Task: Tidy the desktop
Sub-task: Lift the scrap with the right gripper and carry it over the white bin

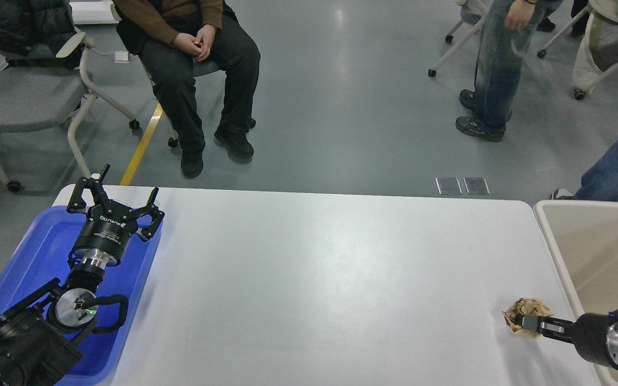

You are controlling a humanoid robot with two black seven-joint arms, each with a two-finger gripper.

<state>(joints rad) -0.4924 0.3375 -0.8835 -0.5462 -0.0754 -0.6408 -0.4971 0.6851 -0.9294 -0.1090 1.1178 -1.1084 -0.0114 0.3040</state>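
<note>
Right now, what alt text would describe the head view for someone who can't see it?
The right gripper pinches a crumpled brown paper wad just above the white desktop, beside a beige bin. The left gripper hangs open over a blue tray; people wait behind.

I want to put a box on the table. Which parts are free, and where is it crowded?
The desktop is bare from the blue tray on its left across the middle. The left gripper hangs open over that tray. Only the near right corner is busy: the right gripper grips a crumpled paper ball beside the beige bin.
</note>
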